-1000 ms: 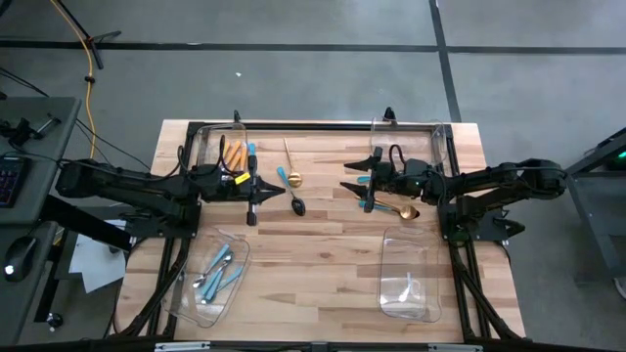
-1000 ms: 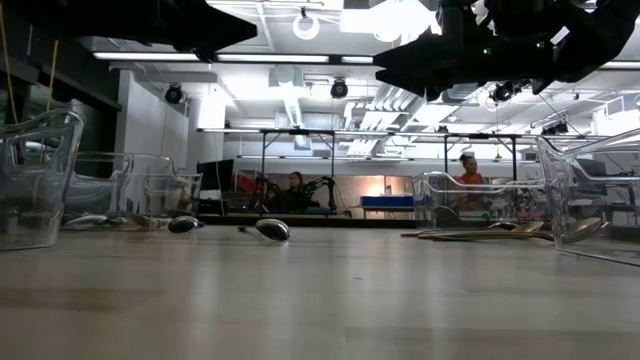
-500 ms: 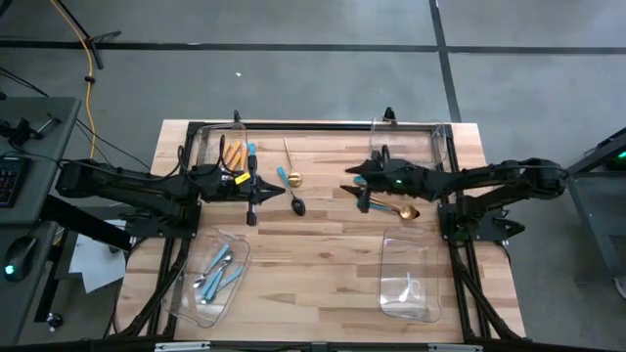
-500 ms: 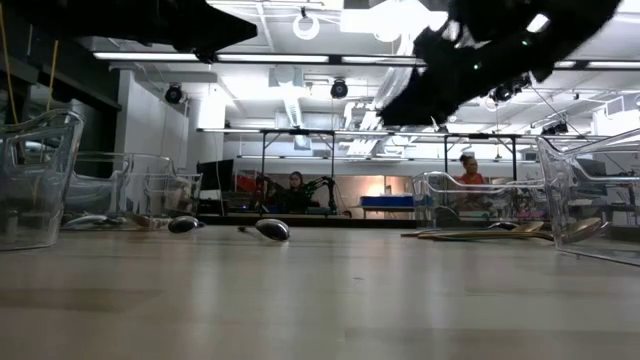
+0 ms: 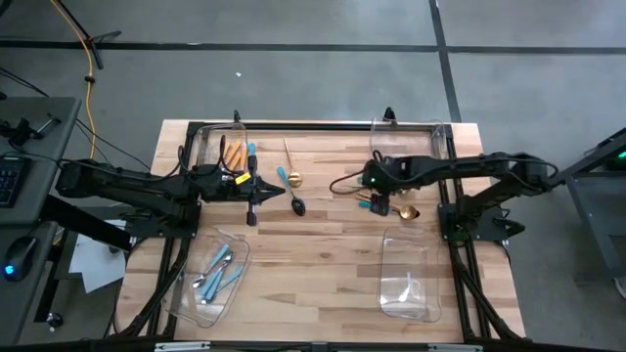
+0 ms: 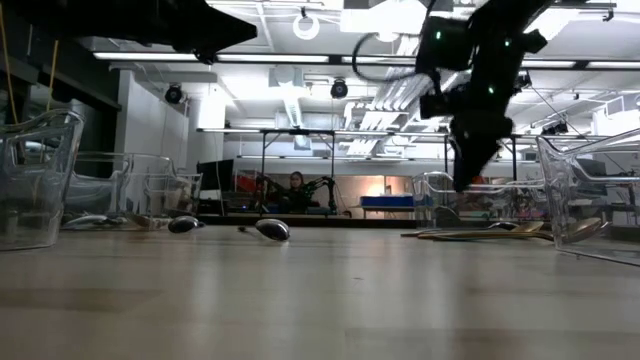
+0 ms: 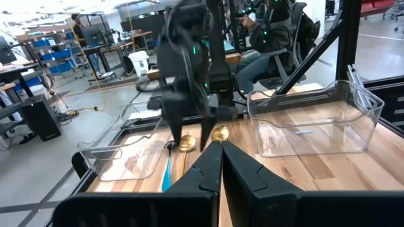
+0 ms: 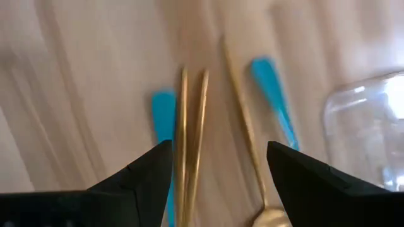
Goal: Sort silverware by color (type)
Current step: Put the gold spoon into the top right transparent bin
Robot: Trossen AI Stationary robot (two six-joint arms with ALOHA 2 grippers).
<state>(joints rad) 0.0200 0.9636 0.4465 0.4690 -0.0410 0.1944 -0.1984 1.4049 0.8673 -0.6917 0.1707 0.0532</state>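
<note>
A pale wooden tabletop carries four clear plastic bins at its corners. The right end effector, fingers spread wide and empty, points down over a cluster of gold and teal-handled silverware lying at three o'clock from the centre. The left end effector, fully closed and empty, hovers at nine o'clock beside a teal-handled black spoon.

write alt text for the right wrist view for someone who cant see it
The right gripper, fingers open, points down at a wooden table over three thin gold handles and two teal handles, beside a clear plastic bin's edge.
</note>
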